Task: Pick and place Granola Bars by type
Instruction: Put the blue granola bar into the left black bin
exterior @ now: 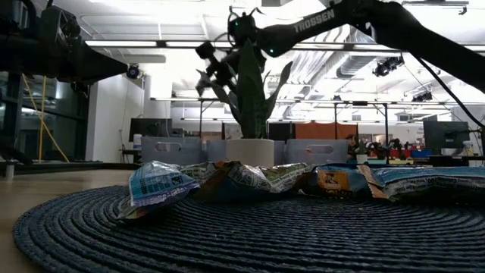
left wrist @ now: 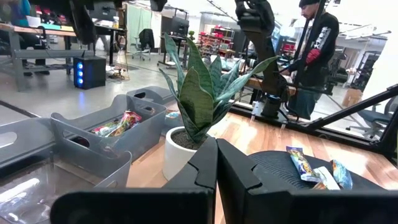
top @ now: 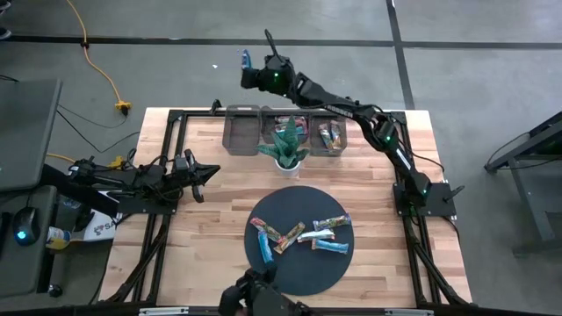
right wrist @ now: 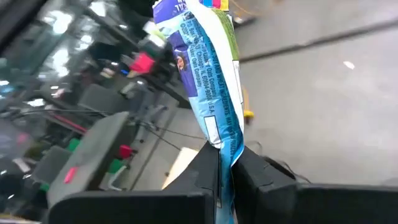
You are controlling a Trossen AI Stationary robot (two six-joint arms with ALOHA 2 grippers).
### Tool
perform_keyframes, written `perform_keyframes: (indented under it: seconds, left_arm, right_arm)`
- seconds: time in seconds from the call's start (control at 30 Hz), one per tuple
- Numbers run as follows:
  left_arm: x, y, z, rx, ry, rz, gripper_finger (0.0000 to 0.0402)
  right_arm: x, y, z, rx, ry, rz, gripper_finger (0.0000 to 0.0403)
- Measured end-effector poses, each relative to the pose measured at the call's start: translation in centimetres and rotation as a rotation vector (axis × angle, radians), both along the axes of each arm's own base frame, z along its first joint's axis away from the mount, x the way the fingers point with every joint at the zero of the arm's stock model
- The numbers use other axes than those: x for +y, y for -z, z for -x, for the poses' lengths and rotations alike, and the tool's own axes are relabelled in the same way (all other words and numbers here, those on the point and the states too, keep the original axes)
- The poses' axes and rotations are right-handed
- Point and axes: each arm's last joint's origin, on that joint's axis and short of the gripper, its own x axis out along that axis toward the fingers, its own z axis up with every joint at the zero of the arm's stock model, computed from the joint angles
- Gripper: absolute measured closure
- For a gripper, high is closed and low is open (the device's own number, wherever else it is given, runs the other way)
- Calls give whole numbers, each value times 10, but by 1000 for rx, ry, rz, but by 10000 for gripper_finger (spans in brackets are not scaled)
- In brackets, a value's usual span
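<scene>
A potted plant [top: 288,145] stands on the counter [top: 211,219]; grey bins [top: 246,130] just behind it, a dark round mat [top: 303,268] in front.

Blue granola bar [right wrist: 208,74]; dk woven mat [top: 263,263]; green plant [top: 288,138].

Left gripper [left wrist: 216,163] fingers together, facing a white-potted snake plant [left wrist: 198,106]; grey bins [left wrist: 109,134] beside it hold wrapped bars [left wrist: 116,124]; more bars [left wrist: 318,171] lie on the dark mat [left wrist: 280,168].

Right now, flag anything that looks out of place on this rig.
The right gripper is pinching a blue granola bar past the table's far edge, above bare floor beyond the grey bins. A release there would drop it off the table.
</scene>
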Motion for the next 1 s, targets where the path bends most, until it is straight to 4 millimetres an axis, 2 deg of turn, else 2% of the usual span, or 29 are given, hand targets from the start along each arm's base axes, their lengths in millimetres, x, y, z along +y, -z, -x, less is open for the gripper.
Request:
perform_keyframes:
  seconds: [0.23,0.43,0.53,0.83,1.0]
  left_arm:
    - [0,0,0,0,0,0,400]
    - [0,0,0,0,0,0,400]
    - [0,0,0,0,0,0,400]
    - [0,0,0,0,2,0,400]
    - [0,0,0,0,1,0,400]
  right_arm:
    - [1,5,1,41,-5,-37,391]
    - [-16,19,17,202,22,-76,391]
    - [-23,28,19,210,-12,-101,391]
    - [-24,68,4,216,-112,-184,391]
    - [-13,79,-6,207,-176,-234,391]
